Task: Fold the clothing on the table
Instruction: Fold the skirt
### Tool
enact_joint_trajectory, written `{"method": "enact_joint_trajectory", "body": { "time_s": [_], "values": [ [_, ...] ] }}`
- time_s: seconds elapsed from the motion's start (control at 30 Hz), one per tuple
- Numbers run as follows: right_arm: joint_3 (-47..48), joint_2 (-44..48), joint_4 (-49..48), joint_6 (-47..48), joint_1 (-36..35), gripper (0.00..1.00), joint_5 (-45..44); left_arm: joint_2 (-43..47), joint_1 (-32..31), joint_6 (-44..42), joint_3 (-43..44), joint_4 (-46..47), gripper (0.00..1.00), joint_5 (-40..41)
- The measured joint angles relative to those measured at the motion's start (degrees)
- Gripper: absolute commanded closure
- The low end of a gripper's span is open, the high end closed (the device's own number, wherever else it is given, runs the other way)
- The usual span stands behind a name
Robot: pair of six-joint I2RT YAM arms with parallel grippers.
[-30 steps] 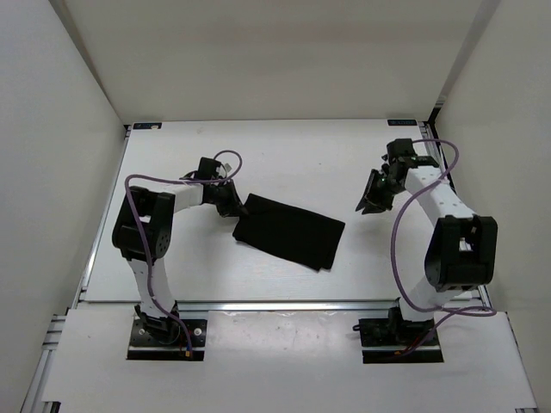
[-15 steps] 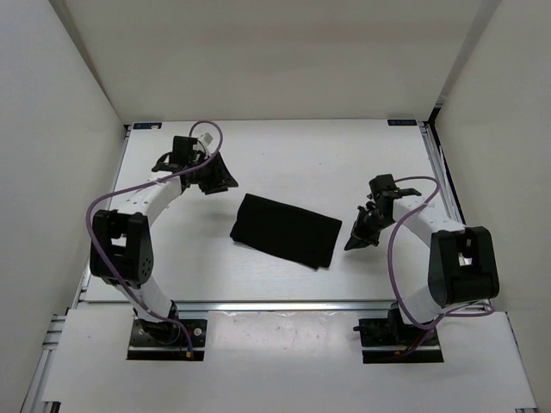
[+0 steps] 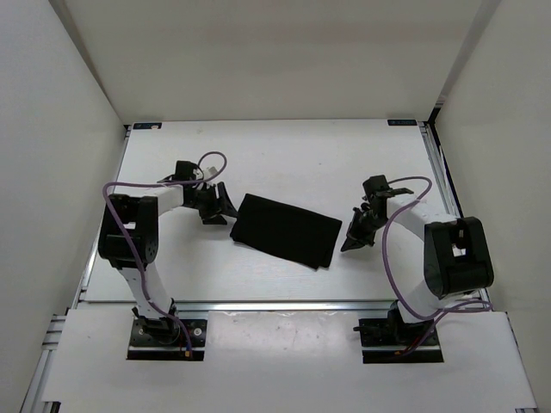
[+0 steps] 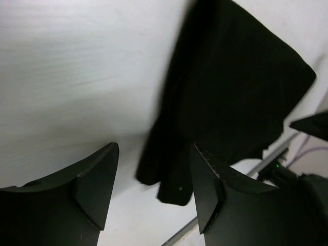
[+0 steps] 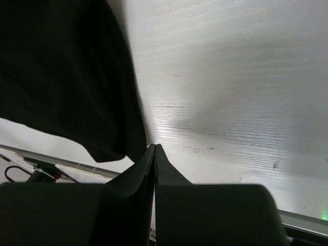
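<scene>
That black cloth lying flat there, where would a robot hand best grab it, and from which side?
Probably the left short edge of the clothing, near a corner, coming in low from the left, where the open left gripper sits beside it. The fabric lies flat and thin on the table, so only its edges give fingers something to pinch.

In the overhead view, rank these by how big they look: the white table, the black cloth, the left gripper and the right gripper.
1. The matte white table, by far the largest.
2. The flat black fabric clothing.
3. The left gripper and right gripper look too alike to rank.
</scene>
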State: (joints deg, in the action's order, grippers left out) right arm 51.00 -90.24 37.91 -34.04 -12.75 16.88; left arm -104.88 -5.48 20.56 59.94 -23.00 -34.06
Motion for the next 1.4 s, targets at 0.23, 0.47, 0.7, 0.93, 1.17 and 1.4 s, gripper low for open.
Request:
{"method": "enact_joint_trajectory", "body": {
  "time_s": [0.23, 0.47, 0.7, 0.93, 1.17, 1.4],
  "values": [
    [-0.4, -0.6, 0.0, 0.0, 0.0, 1.0, -0.4, -0.3, -2.3, 0.8, -2.2, 3.3, 0.42, -4.2],
    [-1.4, -1.2, -0.5, -0.1, 0.0, 1.0, -0.5, -2.8, -4.3, 2.6, -3.0, 5.7, 1.0, -5.1],
    [-1.3, -2.8, -0.5, -0.4, 0.0, 1.0, -1.3, -2.9, -4.3, 4.0, -3.0, 5.9, 1.0, -5.5],
    [4.4, -7.7, -0.4, -0.5, 0.1, 1.0, -1.9, 1.9, -1.9, 3.0, 0.7, 1.0, 1.0, 0.9],
    [13.9, -13.8, -0.4, 0.1, -3.3, 1.0, -1.6, 4.5, -0.4, 2.6, 2.2, 0.1, 1.0, 2.3],
    [20.9, -13.6, -1.5, 1.0, -6.4, 1.0, 4.3, 6.0, -4.9, 3.1, 4.6, -1.8, 1.0, 2.0]
  ]
}}
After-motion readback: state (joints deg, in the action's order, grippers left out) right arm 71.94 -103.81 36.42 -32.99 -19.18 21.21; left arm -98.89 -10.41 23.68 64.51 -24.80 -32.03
